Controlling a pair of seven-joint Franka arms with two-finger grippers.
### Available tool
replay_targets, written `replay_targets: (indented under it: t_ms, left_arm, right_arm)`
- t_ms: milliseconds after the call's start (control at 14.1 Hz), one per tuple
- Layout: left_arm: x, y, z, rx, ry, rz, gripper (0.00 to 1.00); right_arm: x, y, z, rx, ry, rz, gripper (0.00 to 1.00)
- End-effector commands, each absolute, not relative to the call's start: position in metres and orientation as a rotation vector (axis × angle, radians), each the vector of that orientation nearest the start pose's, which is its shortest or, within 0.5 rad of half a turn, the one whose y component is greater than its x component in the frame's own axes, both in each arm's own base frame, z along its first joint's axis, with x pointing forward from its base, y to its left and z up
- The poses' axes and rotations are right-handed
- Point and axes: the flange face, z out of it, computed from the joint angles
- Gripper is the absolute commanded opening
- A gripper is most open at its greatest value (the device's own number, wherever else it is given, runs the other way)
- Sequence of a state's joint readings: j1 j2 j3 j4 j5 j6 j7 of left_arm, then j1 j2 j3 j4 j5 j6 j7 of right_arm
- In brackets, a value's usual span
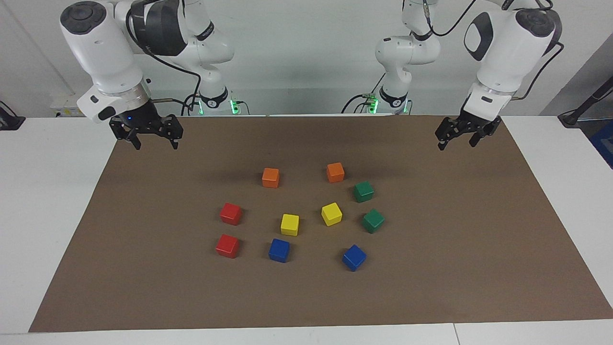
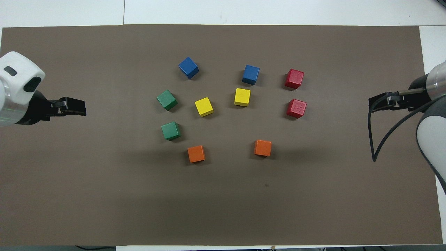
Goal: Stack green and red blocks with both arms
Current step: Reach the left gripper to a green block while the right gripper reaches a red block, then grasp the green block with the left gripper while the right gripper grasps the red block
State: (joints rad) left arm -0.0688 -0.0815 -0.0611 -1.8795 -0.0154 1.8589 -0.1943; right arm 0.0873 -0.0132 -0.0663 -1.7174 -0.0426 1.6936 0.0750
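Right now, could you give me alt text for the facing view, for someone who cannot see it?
Ten small cubes sit unstacked mid-mat: two green blocks toward the left arm's end, two red blocks toward the right arm's, with orange, yellow and blue pairs between. The open left claw and right claw hang over the mat's two short ends.

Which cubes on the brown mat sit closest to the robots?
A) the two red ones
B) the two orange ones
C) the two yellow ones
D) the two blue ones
B: in the facing view the two orange cubes lie highest on the brown mat, nearest the robots' bases; the yellow cubes lie in the middle of the group, and the blue cubes lie farthest from the robots.
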Motion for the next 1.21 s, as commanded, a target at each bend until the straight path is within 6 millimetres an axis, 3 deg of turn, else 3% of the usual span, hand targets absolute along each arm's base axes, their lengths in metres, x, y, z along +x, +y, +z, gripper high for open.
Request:
replay_targets:
  t_ms: [0,213,356,498,853,1138]
  left_arm:
    - [0.538,-0.124,0.505,-3.177,-0.199,-0.095,1.00]
    - [0.551,-0.181,0.456,-3.180,-0.207,-0.092,1.00]
    - [0.555,-0.193,0.428,-3.179,-0.202,-0.074,1.00]
    - [0.552,-0.219,0.402,-3.176,-0.260,-0.058,1.00]
    - [0.540,-0.235,0.355,-3.169,-0.352,-0.053,1.00]
    - [0.536,-0.247,0.324,-3.154,-0.444,-0.032,1.00]
  right_arm:
    - [0.555,0.035,0.554,-3.173,0.211,-0.028,1.00]
    - [0.574,0.067,0.509,-3.142,0.467,0.015,1.00]
    - [0.583,0.090,0.467,-3.109,0.595,0.035,1.00]
    - [0.587,0.105,0.435,-3.091,0.630,0.010,1.00]
    - [0.605,0.119,0.384,-3.078,0.657,-0.039,1.00]
    - [0.613,0.132,0.357,-3.071,0.668,-0.060,1.00]
